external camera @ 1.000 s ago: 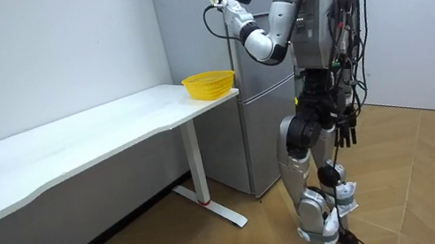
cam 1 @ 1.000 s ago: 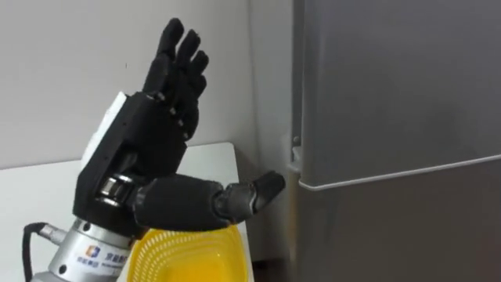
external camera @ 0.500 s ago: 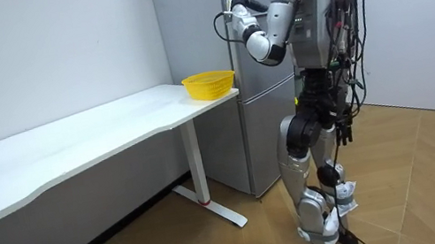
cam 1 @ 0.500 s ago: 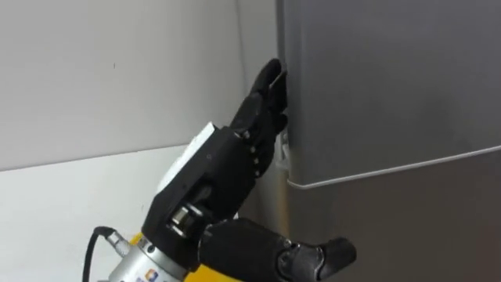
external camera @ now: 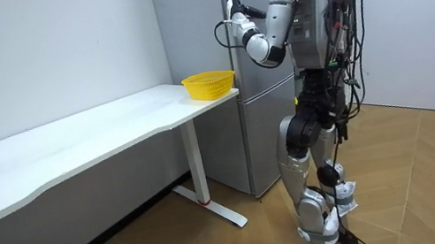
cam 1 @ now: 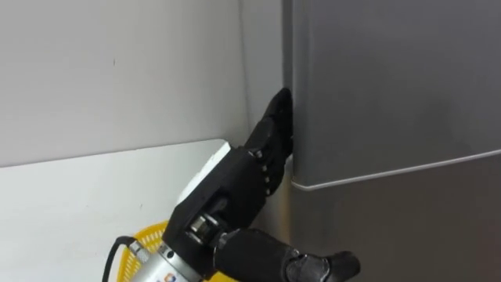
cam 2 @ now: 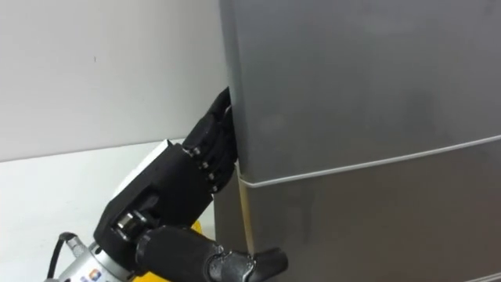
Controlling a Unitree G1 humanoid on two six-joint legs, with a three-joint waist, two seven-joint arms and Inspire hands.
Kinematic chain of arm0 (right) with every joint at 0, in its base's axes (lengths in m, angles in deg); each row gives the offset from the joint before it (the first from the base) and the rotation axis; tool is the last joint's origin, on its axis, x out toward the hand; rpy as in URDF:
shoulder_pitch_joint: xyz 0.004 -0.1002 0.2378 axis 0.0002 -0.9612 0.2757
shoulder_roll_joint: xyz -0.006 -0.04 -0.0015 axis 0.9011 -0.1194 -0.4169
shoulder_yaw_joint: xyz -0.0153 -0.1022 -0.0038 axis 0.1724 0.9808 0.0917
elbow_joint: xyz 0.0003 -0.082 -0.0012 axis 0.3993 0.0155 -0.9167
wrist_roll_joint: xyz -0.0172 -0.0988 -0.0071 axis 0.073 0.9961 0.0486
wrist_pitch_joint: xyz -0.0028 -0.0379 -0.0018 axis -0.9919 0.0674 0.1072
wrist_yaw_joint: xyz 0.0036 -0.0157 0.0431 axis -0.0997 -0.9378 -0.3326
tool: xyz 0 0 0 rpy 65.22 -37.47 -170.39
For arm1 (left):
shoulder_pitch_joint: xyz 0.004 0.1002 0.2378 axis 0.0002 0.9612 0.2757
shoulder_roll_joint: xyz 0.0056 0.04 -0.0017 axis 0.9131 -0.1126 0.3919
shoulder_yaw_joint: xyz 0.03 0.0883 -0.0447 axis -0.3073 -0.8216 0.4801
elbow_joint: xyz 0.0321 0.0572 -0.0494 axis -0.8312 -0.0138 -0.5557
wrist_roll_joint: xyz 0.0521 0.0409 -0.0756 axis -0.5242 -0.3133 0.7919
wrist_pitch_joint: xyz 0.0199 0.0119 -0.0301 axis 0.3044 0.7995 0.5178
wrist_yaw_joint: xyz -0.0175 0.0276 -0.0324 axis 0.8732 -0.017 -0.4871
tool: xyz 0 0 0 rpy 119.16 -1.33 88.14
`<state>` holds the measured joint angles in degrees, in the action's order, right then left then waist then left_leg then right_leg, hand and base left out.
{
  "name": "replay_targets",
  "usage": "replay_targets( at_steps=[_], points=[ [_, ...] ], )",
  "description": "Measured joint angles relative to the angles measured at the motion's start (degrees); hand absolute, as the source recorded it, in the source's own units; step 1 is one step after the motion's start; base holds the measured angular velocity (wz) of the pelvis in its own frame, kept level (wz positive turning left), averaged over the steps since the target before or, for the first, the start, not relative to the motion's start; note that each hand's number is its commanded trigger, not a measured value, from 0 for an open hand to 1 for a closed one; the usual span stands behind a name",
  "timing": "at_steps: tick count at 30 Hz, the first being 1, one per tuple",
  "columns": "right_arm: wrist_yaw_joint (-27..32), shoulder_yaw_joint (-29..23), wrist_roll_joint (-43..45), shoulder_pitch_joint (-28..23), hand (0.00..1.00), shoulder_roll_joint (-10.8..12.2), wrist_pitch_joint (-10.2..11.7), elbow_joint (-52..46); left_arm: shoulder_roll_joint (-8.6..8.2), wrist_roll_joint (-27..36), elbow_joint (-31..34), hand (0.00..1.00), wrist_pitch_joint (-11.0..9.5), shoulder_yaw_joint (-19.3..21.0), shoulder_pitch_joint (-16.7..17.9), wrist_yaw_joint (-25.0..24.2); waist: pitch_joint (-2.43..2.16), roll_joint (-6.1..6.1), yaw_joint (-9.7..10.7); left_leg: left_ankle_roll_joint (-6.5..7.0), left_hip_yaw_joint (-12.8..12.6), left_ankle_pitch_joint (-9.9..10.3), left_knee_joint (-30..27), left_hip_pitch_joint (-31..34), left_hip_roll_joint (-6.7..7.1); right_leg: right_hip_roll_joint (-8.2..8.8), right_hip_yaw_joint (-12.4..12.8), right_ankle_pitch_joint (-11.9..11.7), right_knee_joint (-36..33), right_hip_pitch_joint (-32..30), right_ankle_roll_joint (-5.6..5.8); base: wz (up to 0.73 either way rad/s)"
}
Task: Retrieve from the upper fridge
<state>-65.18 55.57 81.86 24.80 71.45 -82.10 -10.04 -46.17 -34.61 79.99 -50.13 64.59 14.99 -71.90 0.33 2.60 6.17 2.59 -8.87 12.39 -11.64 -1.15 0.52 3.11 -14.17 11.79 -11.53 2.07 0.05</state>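
The grey fridge's upper door point(cam 1: 391, 78) is closed, and a thin seam parts it from the lower door point(cam 1: 391, 235). My left hand point(cam 1: 235, 184) is raised to the upper door's left edge. It is open, with straight fingers point(cam 1: 278, 117) laid into the gap beside that edge and the thumb point(cam 1: 329, 266) stretched out below. In the room view I stand upright facing the fridge point(external camera: 261, 114), with my left hand point(external camera: 236, 13) at chest height. My right hand point(external camera: 339, 126) hangs by my hip.
A yellow mesh basket point(cam 1: 149, 243) sits on the white table's point(cam 1: 78, 196) corner nearest the fridge, just under my left forearm. A white wall stands behind the table. Wooden floor lies open behind me in the room view.
My left hand swung from held up in the air over the table to the fridge door's left edge, then settled slightly lower against it. The eye views shifted a little.
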Motion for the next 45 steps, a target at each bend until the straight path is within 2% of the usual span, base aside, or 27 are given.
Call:
replay_targets(
  at_steps=[5, 6, 7, 8, 10, 16, 23, 35, 41, 45],
  points=[
    [0.5, 0.0, 0.0, 0.1, 0.00, 0.0, 0.0, 0.1, -0.48, 0.0, 0.0, 1.00, 0.4, 1.2, 0.0, 2.3, -0.12, 0.02, 0.0, 0.00, 0.0, 0.0, 0.0, 0.0, 0.00, 0.00, -0.1, 0.0, 0.0, 0.0, 0.02, 0.00],
    [0.8, -0.1, 0.0, 0.1, 0.00, 0.0, 0.0, 0.2, -0.70, 0.0, 0.0, 0.95, 0.4, 1.7, 0.0, 3.1, -0.14, 0.04, 0.0, 0.00, 0.0, 0.0, 0.0, 0.0, 0.01, 0.01, -0.1, 0.0, 0.0, 0.0, 0.03, 0.00],
    [1.2, -0.1, 0.0, 0.1, 0.00, 0.0, 0.0, 0.2, -0.96, 0.0, 0.0, 0.51, 0.4, 2.1, 0.0, 3.8, -0.16, 0.04, 0.0, 0.00, 0.0, 0.0, 0.0, 0.0, 0.01, 0.02, -0.1, 0.0, 0.0, 0.0, 0.04, 0.00],
    [1.3, -0.1, 0.0, 0.1, 0.00, 0.0, 0.0, 0.2, -1.19, 0.0, 0.0, 0.00, 0.4, 2.3, 0.0, 3.8, -0.15, 0.01, 0.0, 0.00, 0.0, 0.0, 0.0, 0.0, 0.02, 0.02, -0.1, 0.0, 0.0, 0.0, 0.04, 0.00],
    [1.9, -0.1, -0.1, 0.1, 0.00, 0.0, 0.0, 0.4, -1.79, 0.5, 0.0, 0.00, 0.3, 2.3, 0.0, 3.9, -0.17, -0.02, -0.1, 0.00, 0.0, 0.0, 0.0, 0.0, 0.03, 0.02, -0.1, 0.0, 0.0, 0.0, 0.04, 0.00],
    [2.4, 0.0, -0.8, 0.3, 0.00, 0.0, 0.0, 0.6, -1.30, 2.3, 0.1, 0.00, 0.4, 0.2, 0.0, 3.4, -0.16, -0.05, 0.0, 0.00, 0.0, 0.0, -0.1, 0.0, 0.04, 0.04, -0.1, 0.0, 0.0, 0.0, 0.05, 0.00],
    [2.4, 0.0, -1.1, -0.3, 0.00, 0.1, 0.0, 0.7, -1.30, 2.3, 0.1, 0.00, 0.4, -1.5, -0.1, 2.3, -0.43, 0.38, 0.3, -0.01, -0.2, 0.0, -0.1, 0.0, -0.09, -0.07, 0.0, -0.1, 0.0, 0.0, 0.00, 0.00],
    [2.1, 0.0, -1.0, 1.0, 0.00, 0.0, 0.0, 2.1, -1.28, 2.3, 0.1, 0.00, 0.4, -1.8, -0.2, 0.8, -0.06, -0.20, 0.3, -0.01, -0.3, 0.0, 0.0, 0.0, -0.10, -0.08, -0.1, -0.1, 0.9, -0.1, -0.01, 0.00],
    [2.3, -0.1, -1.2, 1.1, 0.00, 0.0, 0.1, 1.8, -1.20, 2.3, 0.1, 0.00, 0.4, -2.2, -3.3, -0.6, -0.10, -0.13, 0.2, -0.01, -0.3, 0.0, 0.3, 0.0, -0.05, -0.13, 0.0, -0.1, 0.9, 0.1, 0.01, 0.00],
    [2.5, 0.0, -1.2, 1.4, 0.00, 0.0, 0.4, 1.8, -1.18, 2.4, 0.1, 0.00, 0.4, -3.8, -5.9, -1.6, -0.13, -0.09, 0.3, -0.01, -0.4, 0.0, 0.3, 0.0, -0.05, -0.10, 0.1, -0.1, 0.8, 0.1, 0.02, 0.00]
  ],
)
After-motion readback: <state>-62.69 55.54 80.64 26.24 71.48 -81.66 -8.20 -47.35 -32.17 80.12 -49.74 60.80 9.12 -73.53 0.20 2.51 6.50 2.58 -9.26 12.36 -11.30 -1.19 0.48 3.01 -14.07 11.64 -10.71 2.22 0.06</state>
